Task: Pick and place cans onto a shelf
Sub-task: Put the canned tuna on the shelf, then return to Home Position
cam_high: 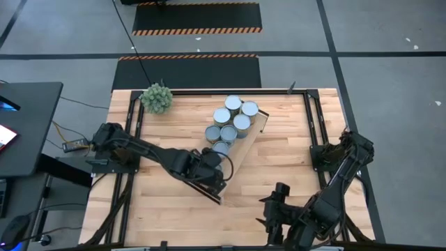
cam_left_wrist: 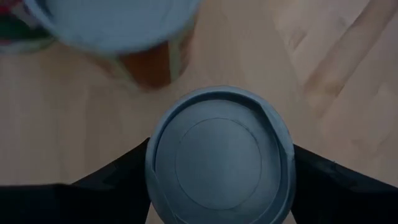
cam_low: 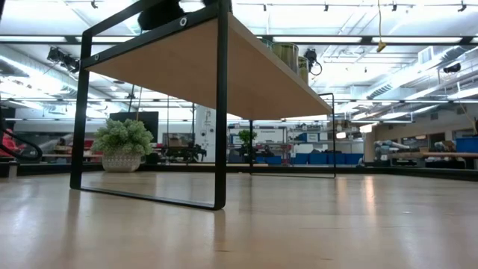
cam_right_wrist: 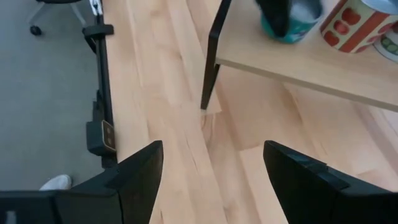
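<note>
Silvery-topped cans (cam_high: pixel 233 116), seven, stand on one shelf (cam_high: pixel 245 148).

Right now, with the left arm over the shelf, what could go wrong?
1. The left end effector grips a can right beside another can; setting it down could bump that neighbour.
2. Seven cans sit tightly clustered on the shelf, so one nudge may topple several.
3. The can stands near the shelf's open long edge and might slide off.
</note>
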You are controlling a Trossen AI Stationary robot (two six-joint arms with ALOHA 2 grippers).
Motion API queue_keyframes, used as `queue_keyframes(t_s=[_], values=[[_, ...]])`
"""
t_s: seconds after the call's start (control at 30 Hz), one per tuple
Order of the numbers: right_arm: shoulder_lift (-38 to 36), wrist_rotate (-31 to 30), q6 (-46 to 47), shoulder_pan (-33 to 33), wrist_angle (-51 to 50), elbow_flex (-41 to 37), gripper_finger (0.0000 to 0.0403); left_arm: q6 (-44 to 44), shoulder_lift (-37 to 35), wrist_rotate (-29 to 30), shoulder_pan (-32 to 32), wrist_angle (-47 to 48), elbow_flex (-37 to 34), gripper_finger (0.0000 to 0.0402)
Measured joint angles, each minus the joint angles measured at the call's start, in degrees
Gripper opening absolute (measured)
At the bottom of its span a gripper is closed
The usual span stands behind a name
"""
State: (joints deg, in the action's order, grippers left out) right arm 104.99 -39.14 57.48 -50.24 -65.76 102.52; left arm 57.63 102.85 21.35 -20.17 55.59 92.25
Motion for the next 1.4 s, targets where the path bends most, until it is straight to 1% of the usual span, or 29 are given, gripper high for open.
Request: queue_keyframes(t_s=[0.23, 0.37, 0.43, 0.53, 0.7, 0.87, 1.0, 1.1, 1.2, 1.27, 1.4], values=[[-0.30, -0.33, -0.47, 0.07, -0.07, 0.15, 0.0284, -0.32, -0.22, 2.49, -1.16, -3.00, -3.05, 0.0294], [-0.30, -0.30, -0.53, 0.04, -0.04, 0.17, 0.0284, -1.27, -0.17, 5.41, -1.76, -4.53, -3.24, 0.0325], [-0.30, -0.30, -0.55, 0.06, -0.02, 0.17, 0.0284, -1.27, -0.24, 5.64, -1.96, -4.49, -3.22, 0.0344], [-0.30, -0.29, -0.47, 0.03, 0.02, 0.17, 0.0284, -1.80, -0.24, 5.75, -1.96, -4.47, -3.24, 0.0353], [-0.30, -0.28, -0.47, 0.04, 0.12, 0.17, 0.0284, -4.76, -0.24, 5.84, -1.79, -4.43, -3.07, 0.0351], [-0.30, -0.26, -0.42, 0.03, 0.13, 0.17, 0.0284, -10.64, -0.28, 6.04, -1.81, -3.77, 0.33, 0.0350], [-0.39, -0.21, -0.49, 0.04, 0.07, 0.17, 0.0284, -14.79, -0.28, 6.08, -1.63, -0.73, 3.03, 0.0350], [-1.00, 0.15, -0.50, -0.03, -0.32, 0.17, 0.0284, -17.62, -0.28, 5.85, -1.68, 3.60, 5.52, 0.0350], [-2.65, 1.00, -0.27, -0.31, -0.71, 0.17, 0.0284, -16.34, -0.33, 6.25, -1.90, 7.38, 7.71, 0.0350], [-4.04, 0.63, -0.43, -0.71, -0.83, 0.17, 0.0282, -14.56, -0.77, 8.01, -2.10, 8.88, 8.36, 0.0349], [-6.94, -4.69, 0.39, -2.71, -3.33, 0.17, 0.0271, -15.11, -3.17, 14.06, -3.72, 6.31, 8.56, 0.0329]])
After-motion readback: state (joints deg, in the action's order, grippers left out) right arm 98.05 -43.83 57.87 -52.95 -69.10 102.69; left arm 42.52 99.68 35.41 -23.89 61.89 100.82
